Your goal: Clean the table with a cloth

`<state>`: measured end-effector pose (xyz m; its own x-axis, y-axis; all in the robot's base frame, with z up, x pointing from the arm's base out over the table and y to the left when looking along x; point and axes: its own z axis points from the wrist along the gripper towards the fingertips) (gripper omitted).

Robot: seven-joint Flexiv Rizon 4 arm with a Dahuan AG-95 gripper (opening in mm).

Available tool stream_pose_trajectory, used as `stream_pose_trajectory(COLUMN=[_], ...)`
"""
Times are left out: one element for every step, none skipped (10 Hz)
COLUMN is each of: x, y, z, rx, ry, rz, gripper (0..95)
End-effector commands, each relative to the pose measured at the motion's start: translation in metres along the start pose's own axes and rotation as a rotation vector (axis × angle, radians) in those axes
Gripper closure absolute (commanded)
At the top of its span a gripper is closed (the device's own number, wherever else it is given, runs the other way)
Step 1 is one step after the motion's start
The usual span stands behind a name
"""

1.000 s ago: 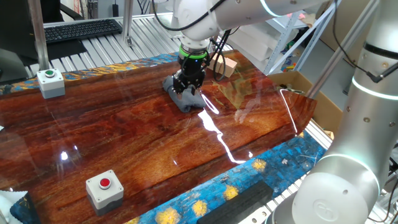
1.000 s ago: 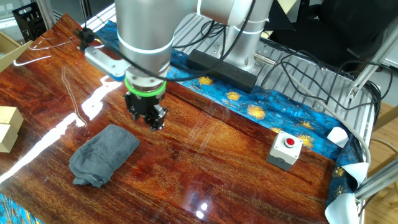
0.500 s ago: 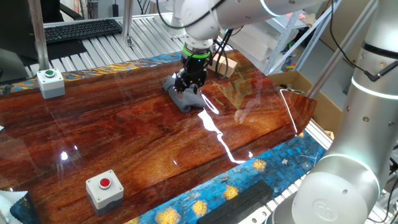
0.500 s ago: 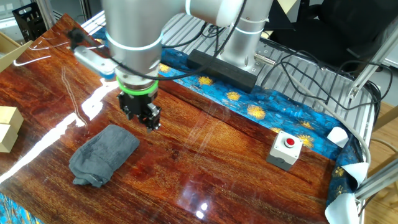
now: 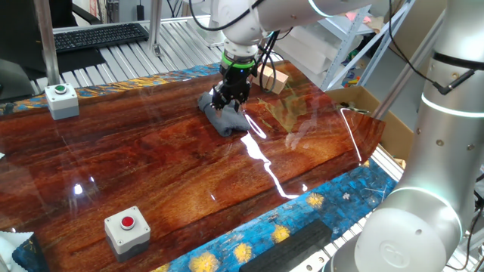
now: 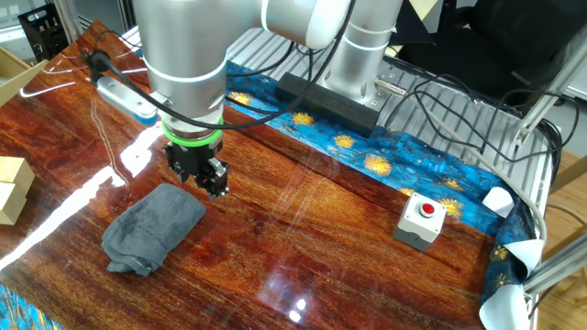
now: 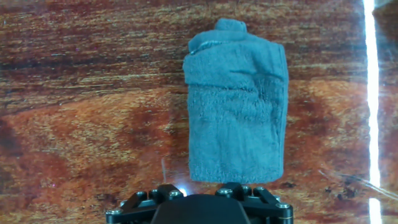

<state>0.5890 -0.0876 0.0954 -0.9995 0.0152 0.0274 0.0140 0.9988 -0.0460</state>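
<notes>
The cloth [image 6: 151,227] is a folded dark grey-blue rag lying flat on the glossy reddish-brown table [image 6: 303,247]. It also shows in both fixed views [image 5: 228,123] and fills the middle of the hand view [image 7: 236,106]. My gripper [image 6: 200,176] hovers well above the table, just beside the cloth's end nearest the arm, not touching it. In one fixed view the gripper [image 5: 229,100] overlaps the cloth's back part. In the hand view only the gripper's spread linkage [image 7: 199,202] shows at the bottom edge. The jaws look open and empty.
Tan wooden blocks [image 6: 9,188] [image 5: 274,79] sit at the table's left edge and also show behind the arm. A red-button box [image 6: 422,218] stands near the patterned edge. A green-button box [image 5: 60,100] stands at the far left. A cardboard box [image 5: 363,102] sits beside the table.
My gripper has shifted only a little and is still beside the cloth's near end. The cloth has not moved.
</notes>
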Motion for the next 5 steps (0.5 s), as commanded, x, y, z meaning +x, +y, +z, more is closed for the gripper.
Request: stream_pose_trajectory(x=[-0.0038, -0.0075, -0.0090, -0.0127, -0.0137], y=[-0.0022, -0.0054, -0.0067, -0.0096, -0.0104], z=[0.0006, 0.0016, 0.0021, 0.0055, 0.0104], rx=[-0.001, -0.002, -0.002, -0.009, -0.010], ry=[0.000, 0.001, 0.000, -0.005, -0.017], rz=[0.000, -0.005, -0.009, -0.012, -0.012], gripper=[38.0, 38.0, 38.0, 38.0, 38.0])
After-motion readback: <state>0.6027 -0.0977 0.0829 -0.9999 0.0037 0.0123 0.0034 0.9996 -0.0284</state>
